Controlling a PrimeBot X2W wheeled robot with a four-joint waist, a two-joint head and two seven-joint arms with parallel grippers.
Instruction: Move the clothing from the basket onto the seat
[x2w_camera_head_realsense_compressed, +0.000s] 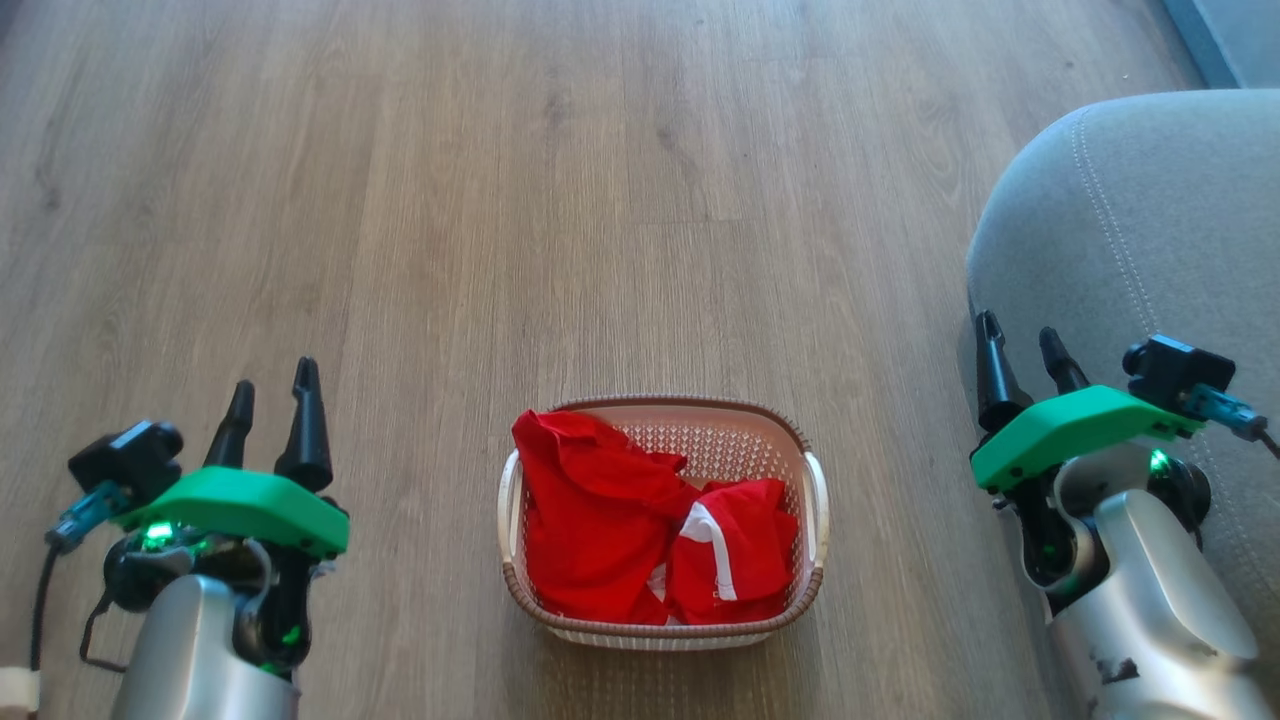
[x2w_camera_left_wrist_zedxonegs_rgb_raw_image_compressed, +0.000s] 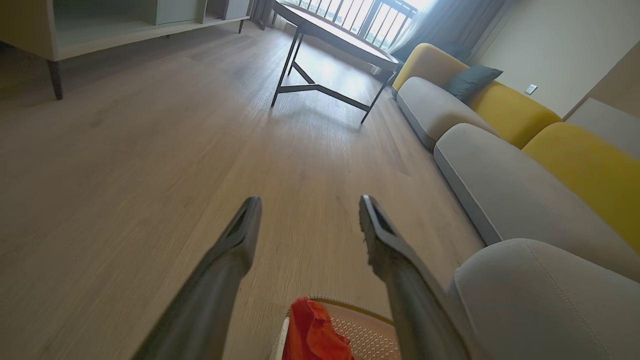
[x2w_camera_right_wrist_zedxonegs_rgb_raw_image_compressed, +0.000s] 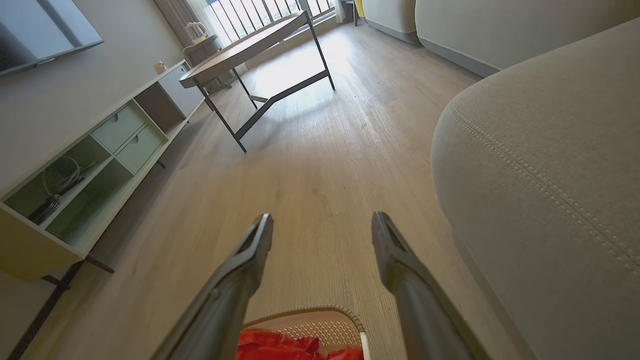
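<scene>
Head view: the basket (x2w_camera_head_realsense_compressed: 660, 403) is set on the wooden floor (x2w_camera_head_realsense_compressed: 600, 200), the red clothing (x2w_camera_head_realsense_compressed: 600, 510) heaped inside it; the grey seat (x2w_camera_head_realsense_compressed: 1130, 220) is seen to its right, apart from it. The left gripper (x2w_camera_head_realsense_compressed: 274, 375) and right gripper (x2w_camera_head_realsense_compressed: 1018, 326) are held either side of the basket, fingers parted, nothing between them. Left wrist view: parted fingers are shown above the basket's rim and a red fold. Right wrist view: spread fingers are framed over the rim, the seat beside them.

Red clothing (x2w_camera_head_realsense_compressed: 600, 510), cream basket (x2w_camera_head_realsense_compressed: 700, 440), grey seat (x2w_camera_head_realsense_compressed: 1130, 200)
</scene>
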